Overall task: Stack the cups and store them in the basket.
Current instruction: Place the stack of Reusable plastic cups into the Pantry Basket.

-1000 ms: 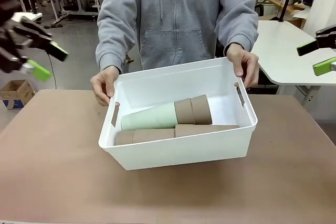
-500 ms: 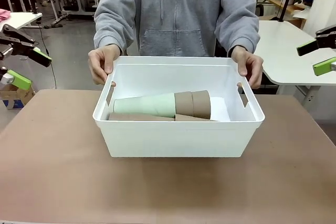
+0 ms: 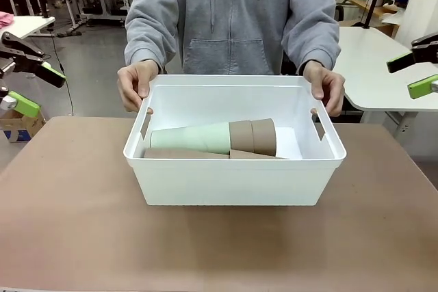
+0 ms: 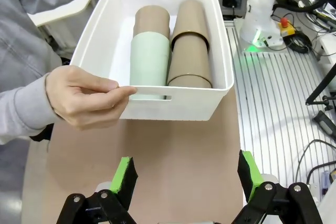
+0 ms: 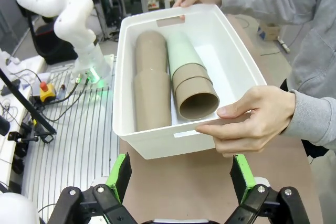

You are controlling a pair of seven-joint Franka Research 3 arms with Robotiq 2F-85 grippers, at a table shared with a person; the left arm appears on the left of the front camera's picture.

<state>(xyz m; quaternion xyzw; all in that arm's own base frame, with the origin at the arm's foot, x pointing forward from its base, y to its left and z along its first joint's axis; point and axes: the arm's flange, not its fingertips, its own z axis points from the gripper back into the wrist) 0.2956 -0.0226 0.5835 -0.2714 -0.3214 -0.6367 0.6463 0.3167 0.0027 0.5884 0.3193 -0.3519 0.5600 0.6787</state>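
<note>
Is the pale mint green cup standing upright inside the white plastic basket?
No, the mint green cup lies on its side in the white basket.

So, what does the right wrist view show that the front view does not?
Right wrist view: the open mouth of the end brown cup, and a second stack of brown cups lying in full beside the mint green cup. Front view: the person's grey hoodie and both open grippers, left gripper and right gripper, held out at the sides. Both: the white basket held by the person's two hands.
</note>
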